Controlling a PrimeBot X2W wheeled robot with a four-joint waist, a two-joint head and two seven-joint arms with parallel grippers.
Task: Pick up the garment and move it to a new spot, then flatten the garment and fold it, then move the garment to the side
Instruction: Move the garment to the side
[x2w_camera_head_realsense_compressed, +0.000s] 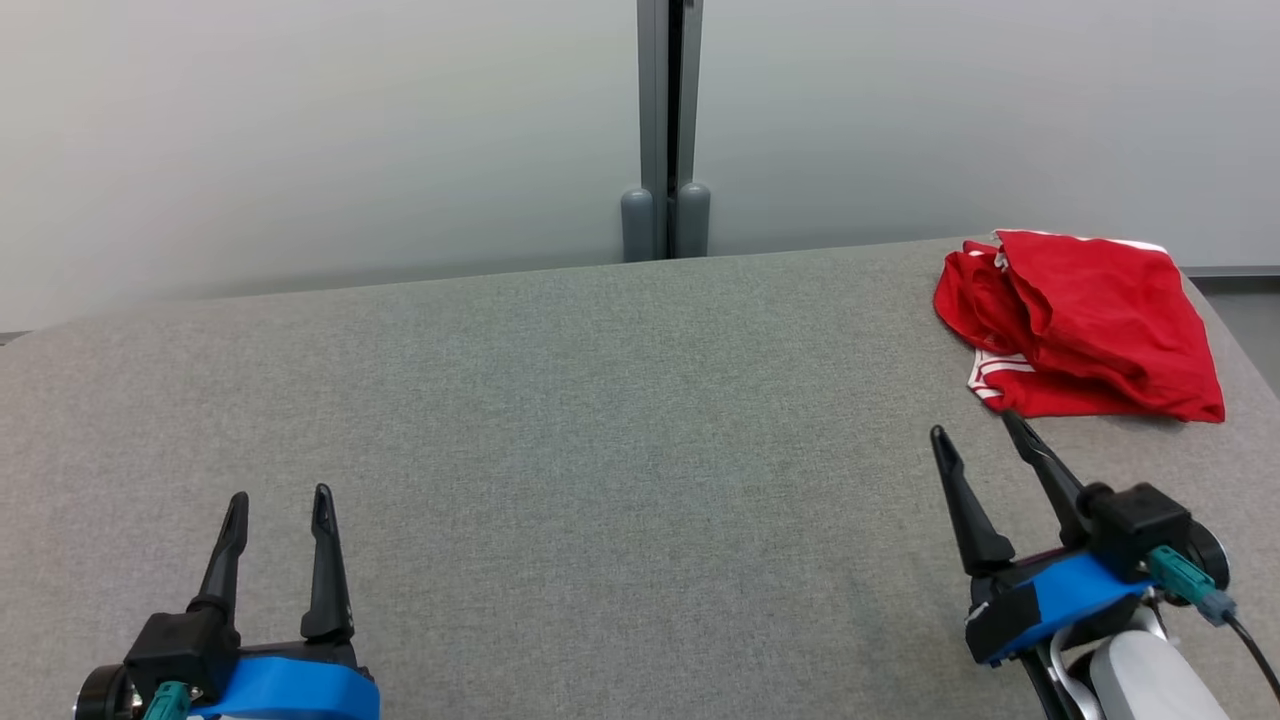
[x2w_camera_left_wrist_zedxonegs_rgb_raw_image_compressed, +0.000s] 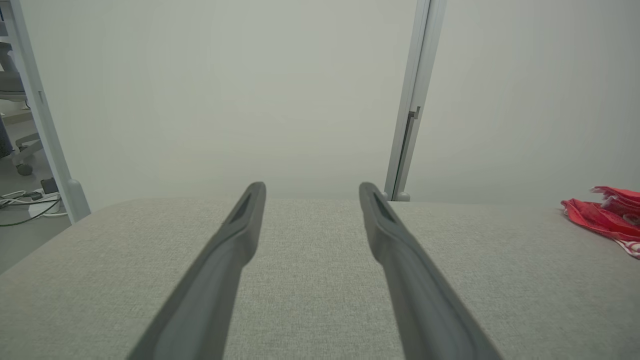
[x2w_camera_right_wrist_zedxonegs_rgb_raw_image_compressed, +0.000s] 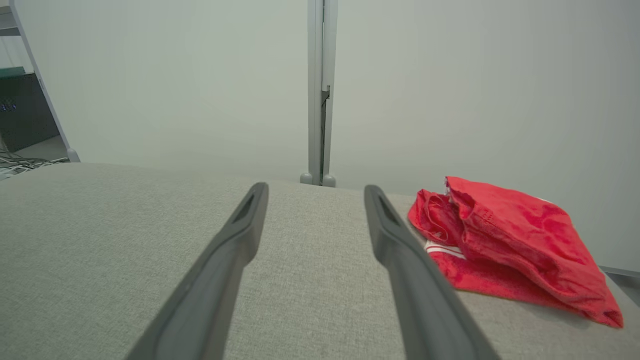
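The garment (x2w_camera_head_realsense_compressed: 1085, 320) is red with white stripes and lies roughly folded at the far right of the grey fabric table (x2w_camera_head_realsense_compressed: 560, 420). It also shows at the right edge as the garment (x2w_camera_left_wrist_zedxonegs_rgb_raw_image_compressed: 607, 217) in the left wrist view, and as the garment (x2w_camera_right_wrist_zedxonegs_rgb_raw_image_compressed: 510, 245) beside the right finger in the right wrist view. My right gripper (x2w_camera_head_realsense_compressed: 975, 435) hovers open just in front of the cloth, with nothing between its fingers. At the lower left, my left gripper (x2w_camera_head_realsense_compressed: 281, 498) stands open and empty, far from the cloth. The same open fingers frame bare table at the left gripper (x2w_camera_left_wrist_zedxonegs_rgb_raw_image_compressed: 311, 192) and the right gripper (x2w_camera_right_wrist_zedxonegs_rgb_raw_image_compressed: 315, 192).
A pale partition wall with a grey post (x2w_camera_head_realsense_compressed: 668, 130) runs along the table's far edge. Cables and a chair base (x2w_camera_left_wrist_zedxonegs_rgb_raw_image_compressed: 22, 192) sit on the floor past the table's left end. The table's right edge (x2w_camera_head_realsense_compressed: 1245, 330) lies just beyond the cloth.
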